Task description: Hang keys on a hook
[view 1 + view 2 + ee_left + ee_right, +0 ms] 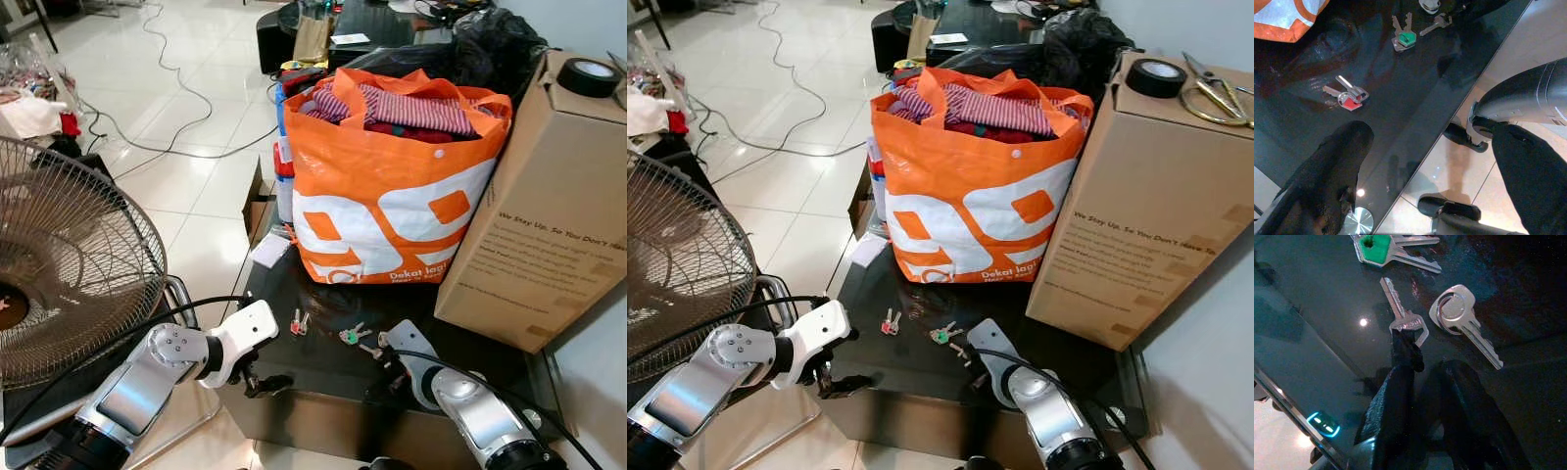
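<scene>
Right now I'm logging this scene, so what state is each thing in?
Red-tagged keys: flat on the black glass table, untouched.
Green-tagged keys: flat, untouched.
Plain silver keys: flat, right gripper fingertip at one key's head.
Left gripper: open, at the table's near edge.
Orange bag: upright, open, stuffed with clothes.
Cardboard box: upright, closed.
Fan: blades look still.

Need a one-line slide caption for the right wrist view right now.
Right hand low over the dark glass table, one fingertip at a silver key's head, a second silver key and green-capped keys beyond.
</scene>
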Available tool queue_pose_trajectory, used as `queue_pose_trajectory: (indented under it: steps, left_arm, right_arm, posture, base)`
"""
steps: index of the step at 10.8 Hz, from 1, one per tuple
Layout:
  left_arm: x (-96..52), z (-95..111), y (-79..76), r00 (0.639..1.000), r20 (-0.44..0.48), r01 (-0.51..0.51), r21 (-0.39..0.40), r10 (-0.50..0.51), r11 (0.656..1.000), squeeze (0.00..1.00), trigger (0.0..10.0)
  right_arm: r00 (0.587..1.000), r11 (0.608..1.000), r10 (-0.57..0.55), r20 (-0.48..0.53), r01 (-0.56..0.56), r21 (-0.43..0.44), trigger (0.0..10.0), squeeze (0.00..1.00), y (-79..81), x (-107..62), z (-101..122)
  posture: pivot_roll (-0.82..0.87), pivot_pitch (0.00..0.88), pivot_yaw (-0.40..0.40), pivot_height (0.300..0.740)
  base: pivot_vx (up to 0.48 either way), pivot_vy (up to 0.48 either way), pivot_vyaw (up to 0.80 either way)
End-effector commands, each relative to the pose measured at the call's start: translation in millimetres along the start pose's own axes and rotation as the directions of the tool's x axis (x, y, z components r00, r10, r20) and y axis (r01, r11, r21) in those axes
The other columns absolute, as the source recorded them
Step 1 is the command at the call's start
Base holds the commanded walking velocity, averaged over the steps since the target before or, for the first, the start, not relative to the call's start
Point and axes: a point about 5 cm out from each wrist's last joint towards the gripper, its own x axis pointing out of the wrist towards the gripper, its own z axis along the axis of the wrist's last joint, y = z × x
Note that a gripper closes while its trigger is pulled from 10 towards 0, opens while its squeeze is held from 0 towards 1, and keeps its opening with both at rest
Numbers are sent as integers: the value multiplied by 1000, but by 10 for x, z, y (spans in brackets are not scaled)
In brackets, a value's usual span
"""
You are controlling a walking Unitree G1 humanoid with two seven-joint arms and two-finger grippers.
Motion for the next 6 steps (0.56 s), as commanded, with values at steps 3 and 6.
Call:
queue_pose_trajectory:
  steps: [3, 6]
  left_arm:
    - [3, -1, 13, 1000, -14, 4, 13, -4, 1000, 0, 10000]
    - [11, 3, 16, 1000, -12, 4, 13, -4, 1000, 0, 10000]
  right_arm:
    - [1000, 1000, -9, -1, 9, 10, 6863, 0, -10, 14, 9]
    - [1000, 1000, 1, 3, -2, 22, 0, 0, -12, 18, 7]
  posture:
    - [-167, 0, 38, 740]
    - [-167, 0, 38, 740]
  base:
    - [0, 0, 0]
    - [0, 0, 0]
